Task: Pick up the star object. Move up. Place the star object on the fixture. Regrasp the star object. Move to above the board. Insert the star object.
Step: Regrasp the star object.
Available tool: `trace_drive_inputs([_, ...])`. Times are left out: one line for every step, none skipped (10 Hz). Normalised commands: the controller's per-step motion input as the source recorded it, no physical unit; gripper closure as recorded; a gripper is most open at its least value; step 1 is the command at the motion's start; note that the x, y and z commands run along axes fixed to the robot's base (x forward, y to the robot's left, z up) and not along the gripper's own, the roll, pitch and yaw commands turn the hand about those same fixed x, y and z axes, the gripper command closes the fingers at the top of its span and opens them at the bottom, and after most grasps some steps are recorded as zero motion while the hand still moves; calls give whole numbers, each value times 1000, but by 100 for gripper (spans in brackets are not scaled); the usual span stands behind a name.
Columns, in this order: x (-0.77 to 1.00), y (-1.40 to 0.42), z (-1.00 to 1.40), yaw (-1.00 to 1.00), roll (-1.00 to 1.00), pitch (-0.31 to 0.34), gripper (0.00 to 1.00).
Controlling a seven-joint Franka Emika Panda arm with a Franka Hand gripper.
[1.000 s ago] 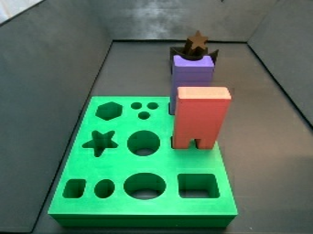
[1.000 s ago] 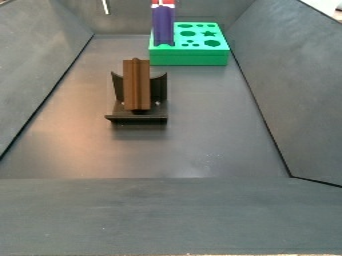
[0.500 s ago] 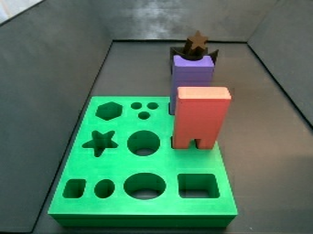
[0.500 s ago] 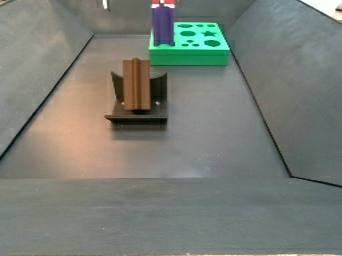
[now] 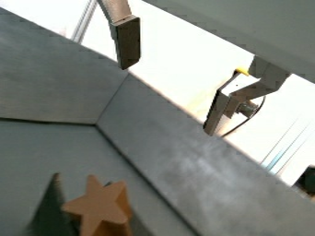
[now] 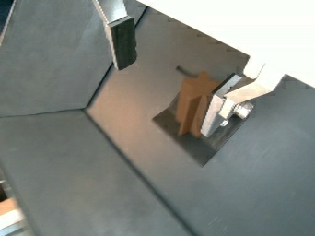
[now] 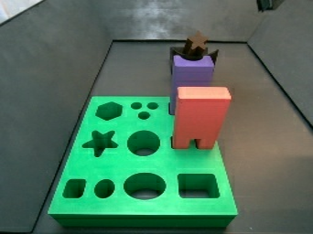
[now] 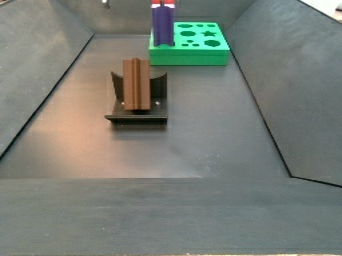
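Note:
The star object is a wood-brown prism that stands upright on the fixture, a dark bracket on a base plate on the floor. It shows in both wrist views, by its star end and by its side. My gripper is open and empty above it, with both fingers well clear of the star object. In a side view only a dark bit of the gripper shows at the upper edge. The green board with its star hole lies far from the fixture.
A salmon-red arched block and a purple block stand on the board. Sloping grey walls enclose the dark floor on both sides. The board sits at the far end of the floor.
A dark bit of my gripper has come into a side view at the upper right corner. The star object stays upright on the fixture.

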Motion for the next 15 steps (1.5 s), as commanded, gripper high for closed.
trace_drive_inputs([93, -40, -19, 64, 453, 133, 0])
trace_drive_inputs([85, -29, -7, 94, 267, 133, 0])
trace_drive_inputs([32, 76, -1000, 147, 69, 65, 0])
trace_drive_inputs([34, 77, -1000, 161, 48, 40, 0])
trace_drive_inputs([46, 72, -1000, 158, 41, -3, 0])
trace_drive_inputs([54, 67, -1000, 148, 41, -43, 0])
trace_drive_inputs([60, 65, -1000, 129, 46, -77, 0])
trace_drive_inputs([68, 60, -1000, 94, 57, -111, 0])
trace_drive_inputs([78, 54, -1000, 63, 66, -121, 0])
trace_drive_inputs([90, 44, -1000, 22, 72, -118, 0])
trace_drive_inputs([95, 43, -1000, 5, 75, -108, 0])
trace_drive_inputs([109, 35, -1000, -24, 71, -81, 0])
trace_drive_inputs([107, 30, -915, -32, 69, -73, 0])
trace_drive_inputs([92, 21, -763, -37, 68, -50, 0])
trace_drive_inputs([78, 11, -562, -33, 65, -26, 0])
